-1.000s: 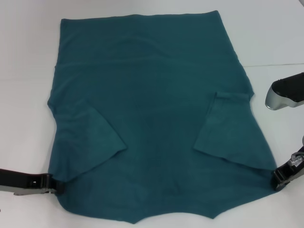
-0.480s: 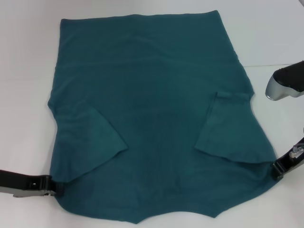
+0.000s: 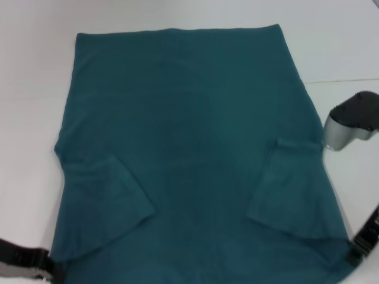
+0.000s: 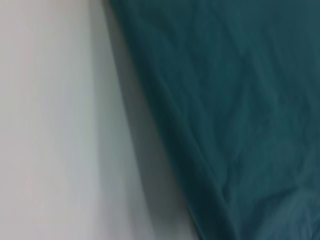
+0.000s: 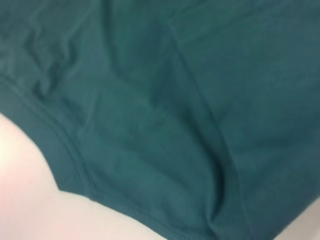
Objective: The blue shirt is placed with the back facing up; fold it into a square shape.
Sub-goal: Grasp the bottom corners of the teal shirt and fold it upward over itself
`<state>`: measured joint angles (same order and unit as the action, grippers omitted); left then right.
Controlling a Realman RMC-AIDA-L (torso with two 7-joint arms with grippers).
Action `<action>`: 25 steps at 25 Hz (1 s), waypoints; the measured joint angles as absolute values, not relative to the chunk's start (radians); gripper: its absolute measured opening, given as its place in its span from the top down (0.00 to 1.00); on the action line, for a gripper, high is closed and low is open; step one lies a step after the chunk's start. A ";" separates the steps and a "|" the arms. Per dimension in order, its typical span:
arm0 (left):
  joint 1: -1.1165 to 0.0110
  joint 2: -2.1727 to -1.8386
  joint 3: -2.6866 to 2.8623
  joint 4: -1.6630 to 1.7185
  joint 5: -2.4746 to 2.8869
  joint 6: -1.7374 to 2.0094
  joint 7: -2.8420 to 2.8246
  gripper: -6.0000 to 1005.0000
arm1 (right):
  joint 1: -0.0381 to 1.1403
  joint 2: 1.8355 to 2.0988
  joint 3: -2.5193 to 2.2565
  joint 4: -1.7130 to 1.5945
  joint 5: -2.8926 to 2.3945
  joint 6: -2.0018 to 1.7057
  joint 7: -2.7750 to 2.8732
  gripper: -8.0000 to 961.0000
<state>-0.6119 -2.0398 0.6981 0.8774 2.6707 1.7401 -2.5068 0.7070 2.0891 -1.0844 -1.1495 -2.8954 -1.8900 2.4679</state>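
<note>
Lying back-up on a white table (image 3: pixel 35 118): shirt (image 3: pixel 189 136), sleeves folded inward.
Gripping its near corners: left gripper (image 3: pixel 50 266) and right gripper (image 3: pixel 350 255), both clamped on fabric. Showing only in the right wrist view: stitched hem (image 5: pixel 65 145).

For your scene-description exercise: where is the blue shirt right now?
In the head view the blue shirt lies spread over the white table, between the left tool and right tool at its near corners.
</note>
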 joint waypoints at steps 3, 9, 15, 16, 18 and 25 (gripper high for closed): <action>-0.617 -2.038 0.698 0.879 2.717 1.801 -2.509 0.98 | 0.704 2.091 -1.093 -1.157 -2.895 -1.966 2.412 0.92; -0.625 -2.035 0.703 0.878 2.807 1.932 -2.510 0.98 | 0.676 2.088 -1.219 -1.135 -2.893 -1.997 2.382 0.92; -0.609 -2.043 0.717 0.867 2.830 1.999 -2.510 0.98 | 0.663 2.084 -1.300 -1.095 -2.790 -2.001 2.372 0.92; -0.605 -2.044 0.717 0.865 2.830 2.006 -2.509 0.98 | 0.661 2.083 -1.310 -1.094 -2.784 -2.002 2.375 0.92; -0.598 -2.048 0.717 0.863 2.830 2.018 -2.507 0.98 | 0.656 2.083 -1.329 -1.093 -2.780 -2.004 2.380 0.92; -0.589 -2.060 0.701 0.854 2.787 1.995 -2.482 0.98 | 0.635 2.082 -1.344 -1.101 -2.711 -1.998 2.382 0.92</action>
<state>-0.5889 -2.0598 0.7014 0.8544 2.7867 1.9950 -2.4823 0.6347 2.0817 -1.3442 -1.1008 -2.7114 -1.9984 2.3822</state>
